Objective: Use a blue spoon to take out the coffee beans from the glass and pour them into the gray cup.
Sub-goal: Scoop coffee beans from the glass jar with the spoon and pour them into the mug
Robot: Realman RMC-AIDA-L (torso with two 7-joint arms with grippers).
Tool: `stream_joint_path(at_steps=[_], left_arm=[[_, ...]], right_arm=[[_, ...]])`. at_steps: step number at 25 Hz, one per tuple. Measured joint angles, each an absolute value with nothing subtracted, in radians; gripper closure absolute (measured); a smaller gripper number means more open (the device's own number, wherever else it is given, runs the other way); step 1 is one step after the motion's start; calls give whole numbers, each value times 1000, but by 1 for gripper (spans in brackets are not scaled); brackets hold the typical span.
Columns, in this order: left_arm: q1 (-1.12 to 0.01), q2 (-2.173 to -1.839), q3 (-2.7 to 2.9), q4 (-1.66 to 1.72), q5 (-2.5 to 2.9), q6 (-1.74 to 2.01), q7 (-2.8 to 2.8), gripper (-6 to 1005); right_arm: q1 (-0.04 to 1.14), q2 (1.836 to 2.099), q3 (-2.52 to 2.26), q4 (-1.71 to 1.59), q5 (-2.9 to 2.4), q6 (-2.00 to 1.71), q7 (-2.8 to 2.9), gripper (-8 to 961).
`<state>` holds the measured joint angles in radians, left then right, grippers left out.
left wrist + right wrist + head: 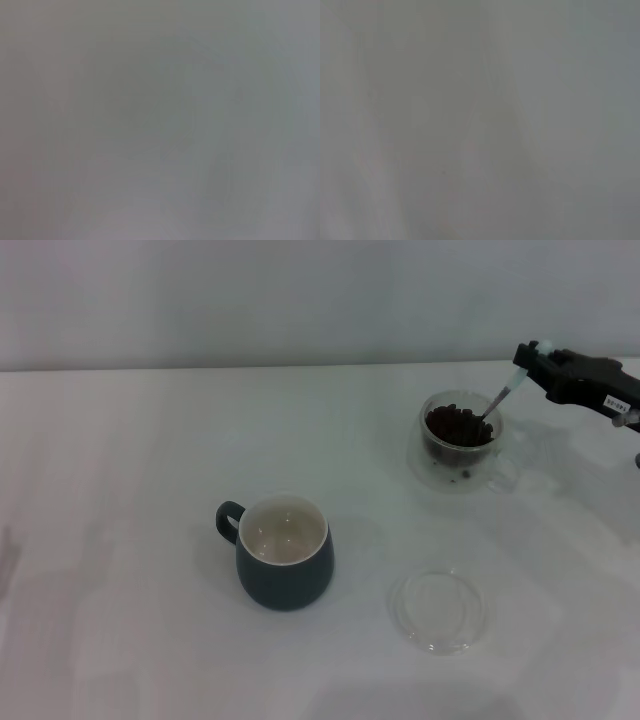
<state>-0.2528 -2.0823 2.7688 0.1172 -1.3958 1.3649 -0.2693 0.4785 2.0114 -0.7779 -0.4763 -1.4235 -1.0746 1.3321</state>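
Grasping the blue spoon [503,396], the right pincer [527,362] dips it among the coffee beans [458,425] in the glass [462,442]; scoop level, lift slowly toward the gray cup [284,565].

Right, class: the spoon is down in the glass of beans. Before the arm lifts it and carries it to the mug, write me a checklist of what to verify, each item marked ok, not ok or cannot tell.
1. The right gripper is clamped on the blue spoon handle: ok.
2. The spoon's bowl is down among the coffee beans in the glass: ok.
3. Beans actually loaded on the spoon's bowl: cannot tell, it is buried.
4. The gray cup stands upright, mouth open, nothing in it: ok.
5. Path from glass to cup is free; the flat clear dish lies nearer the robot, off the line: ok.
6. The left arm is out of the way: cannot tell, no view shows it.
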Motion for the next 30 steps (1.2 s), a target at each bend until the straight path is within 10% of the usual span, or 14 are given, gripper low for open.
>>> stream_joint_path(at_steps=[30], left_arm=[[-249, -2081, 2769, 113, -1396, 1360, -267, 138]], right_arm=[[473, 2011, -766, -359, -1291, -1038, 1645, 804]])
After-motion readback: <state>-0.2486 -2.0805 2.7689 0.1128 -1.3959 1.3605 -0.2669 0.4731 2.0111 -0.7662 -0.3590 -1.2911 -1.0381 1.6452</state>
